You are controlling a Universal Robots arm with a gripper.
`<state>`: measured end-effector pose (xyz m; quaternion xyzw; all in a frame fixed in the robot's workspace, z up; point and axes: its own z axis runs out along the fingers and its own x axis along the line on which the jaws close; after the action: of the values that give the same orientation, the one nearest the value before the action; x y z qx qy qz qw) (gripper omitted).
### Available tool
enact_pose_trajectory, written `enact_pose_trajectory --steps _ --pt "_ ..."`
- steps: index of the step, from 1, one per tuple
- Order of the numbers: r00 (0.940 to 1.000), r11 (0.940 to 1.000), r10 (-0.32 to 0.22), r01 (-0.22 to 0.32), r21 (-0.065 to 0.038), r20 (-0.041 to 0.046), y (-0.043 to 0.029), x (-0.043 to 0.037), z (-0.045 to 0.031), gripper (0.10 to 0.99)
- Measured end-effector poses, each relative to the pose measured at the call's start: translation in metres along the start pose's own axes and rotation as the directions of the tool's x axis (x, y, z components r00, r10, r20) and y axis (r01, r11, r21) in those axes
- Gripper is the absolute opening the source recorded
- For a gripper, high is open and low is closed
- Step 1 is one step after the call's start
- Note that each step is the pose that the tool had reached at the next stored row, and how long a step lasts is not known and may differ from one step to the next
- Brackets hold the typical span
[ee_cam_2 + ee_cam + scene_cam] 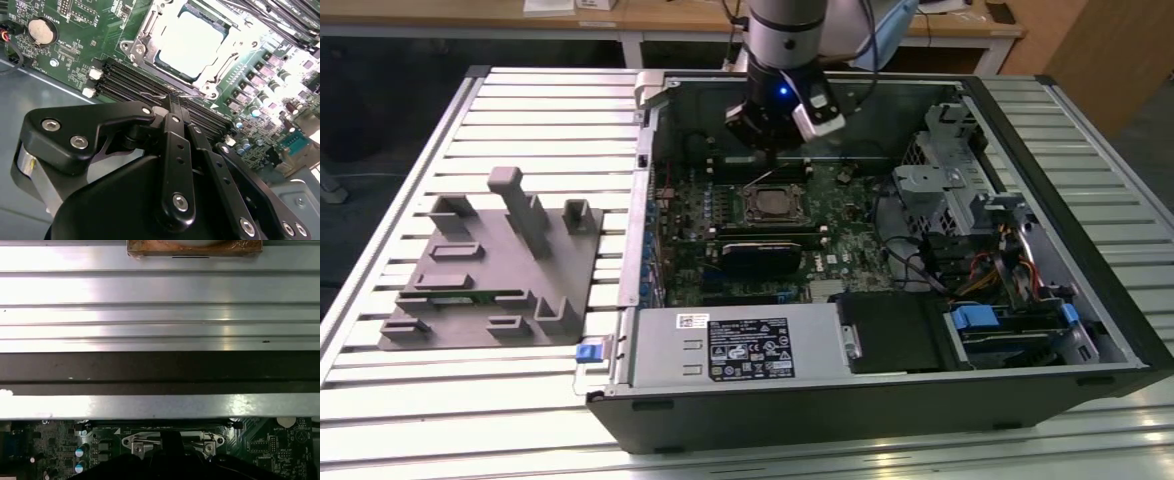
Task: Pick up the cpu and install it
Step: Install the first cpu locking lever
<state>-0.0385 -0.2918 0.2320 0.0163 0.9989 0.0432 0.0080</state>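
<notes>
The cpu (192, 42), a small square chip with a pale silver top, lies flat inside the metal socket frame (150, 37) on the green motherboard (85, 60). In the exterior view the socket (774, 205) sits mid-board inside the open computer case (881, 400). My gripper (774, 138) hangs above the board, just behind the socket toward the case's far wall. In the second wrist view the black fingers (176, 130) meet at their tips, so the gripper (172, 98) is shut with nothing held, a little short of the socket and over the memory slots (130, 80).
A grey fixture (494, 260) with upright posts stands on the slatted table (400, 400) at the exterior view's left. A white-labelled silver-grey box (747, 345) fills the case's near side. Drive bays and cables (987, 260) crowd its right. The case wall (160, 405) runs close behind the gripper.
</notes>
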Motion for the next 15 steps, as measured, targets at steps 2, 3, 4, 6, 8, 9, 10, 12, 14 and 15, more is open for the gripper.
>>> enact_pose_trajectory --steps 2,3,4,6,8,9,10,12,14,15 --pt "1.0000 1.0000 0.000 0.000 0.000 -0.0001 0.0002 -0.0019 0.0010 0.106" --pt "1.0000 1.0000 0.000 0.000 0.000 0.0000 0.0003 -0.0027 0.0015 0.106" --pt "1.0000 1.0000 0.000 0.000 0.000 0.0000 0.0003 -0.0036 0.0020 0.106" --pt "1.0000 1.0000 0.000 0.000 0.000 -0.0001 0.0005 -0.0055 0.0028 0.106" --pt "1.0000 1.0000 0.000 0.000 0.000 0.0000 0.0006 -0.0073 0.0036 0.106" --pt "1.0000 1.0000 0.000 0.000 0.000 0.0000 0.0006 -0.0082 0.0040 0.106" --pt "1.0000 1.0000 0.000 0.000 0.000 0.0000 0.0006 -0.0091 0.0044 0.106" --pt "1.0000 1.0000 0.000 0.000 0.000 -0.0001 0.0006 -0.0105 0.0055 0.106" --pt "1.0000 1.0000 0.000 0.000 0.000 -0.0001 0.0007 -0.0114 0.0068 0.106" --pt "1.0000 1.0000 0.000 0.000 0.000 -0.0001 0.0006 -0.0118 0.0074 0.106"
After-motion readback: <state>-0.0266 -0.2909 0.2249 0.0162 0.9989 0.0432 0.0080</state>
